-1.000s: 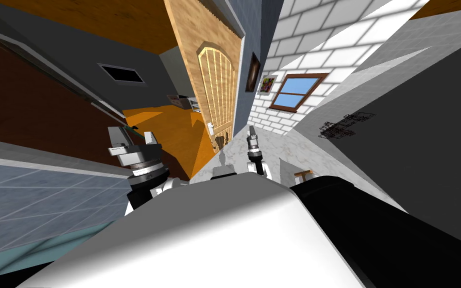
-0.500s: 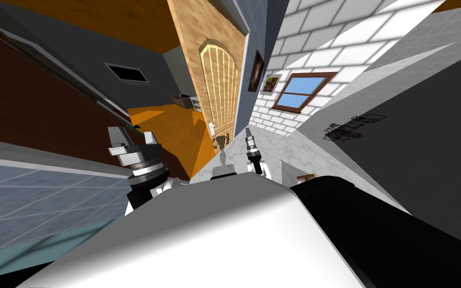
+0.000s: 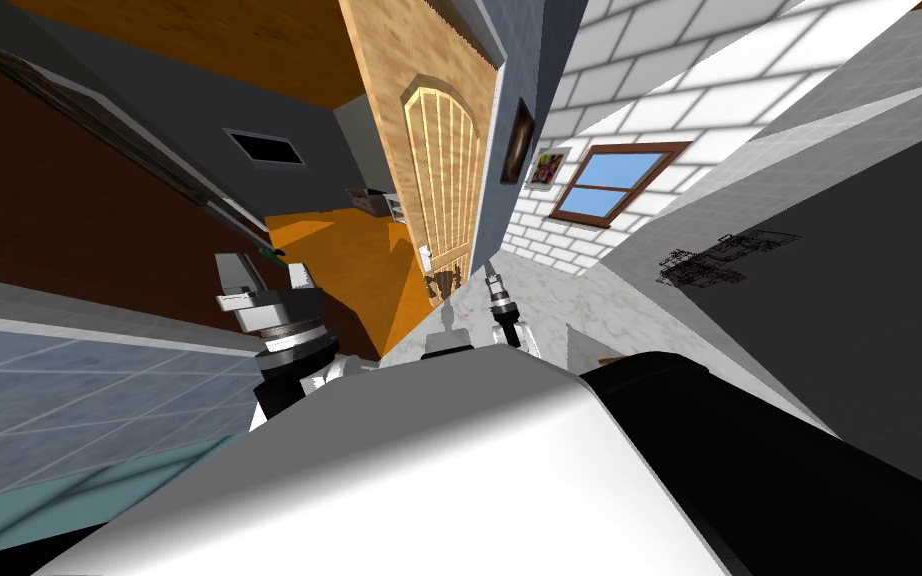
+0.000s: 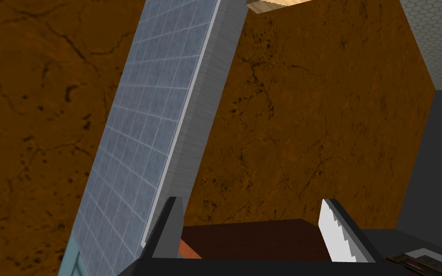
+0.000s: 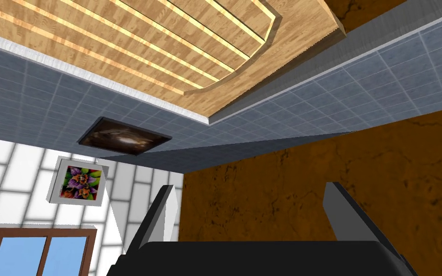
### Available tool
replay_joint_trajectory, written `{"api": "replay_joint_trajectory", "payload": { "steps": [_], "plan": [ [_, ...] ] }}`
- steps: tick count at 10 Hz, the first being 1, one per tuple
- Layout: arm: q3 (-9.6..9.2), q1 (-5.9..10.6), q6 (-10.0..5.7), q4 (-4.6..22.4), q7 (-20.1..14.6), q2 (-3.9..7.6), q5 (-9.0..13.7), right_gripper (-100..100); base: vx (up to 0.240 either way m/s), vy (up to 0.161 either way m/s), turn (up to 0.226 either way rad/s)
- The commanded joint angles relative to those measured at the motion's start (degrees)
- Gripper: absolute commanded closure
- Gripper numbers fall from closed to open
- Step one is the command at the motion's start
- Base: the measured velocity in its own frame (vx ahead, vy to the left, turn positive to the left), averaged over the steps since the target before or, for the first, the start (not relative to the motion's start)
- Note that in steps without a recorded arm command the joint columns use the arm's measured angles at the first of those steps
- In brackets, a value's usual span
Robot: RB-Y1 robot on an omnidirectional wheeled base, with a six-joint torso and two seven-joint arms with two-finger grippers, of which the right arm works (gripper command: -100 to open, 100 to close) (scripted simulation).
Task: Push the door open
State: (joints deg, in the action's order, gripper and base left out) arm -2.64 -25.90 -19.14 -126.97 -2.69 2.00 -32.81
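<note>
Wooden door (image 3: 444, 190) at 12 o'clock, partly open. My right gripper (image 3: 490, 270) is near its lower edge, fingers wide, holding nothing. Left gripper (image 3: 259, 278) at 10 o'clock, also wide, well apart from door.

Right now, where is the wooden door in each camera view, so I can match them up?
Head view: the wooden door stands upper middle, left of the blue-grey tiled wall.
Left wrist view: a light wood sliver past that wall's end, probably the door.
Right wrist view: its arched panel borders the same wall.
Shared landmark: the blue-grey tiled wall.
</note>
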Motion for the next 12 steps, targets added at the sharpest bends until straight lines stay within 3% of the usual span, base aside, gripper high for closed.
{"api": "replay_joint_trajectory", "payload": {
  "steps": [1, 12],
  "plan": [
    [-0.06, 0.25, 0.86, 0.80, -0.36, 0.28, -2.86, -100, 0.044, -0.019, 0.060],
    [-0.59, 1.17, 4.77, 4.85, -1.83, 1.11, -20.46, -100, 0.040, -0.019, 0.060]
  ]
}}
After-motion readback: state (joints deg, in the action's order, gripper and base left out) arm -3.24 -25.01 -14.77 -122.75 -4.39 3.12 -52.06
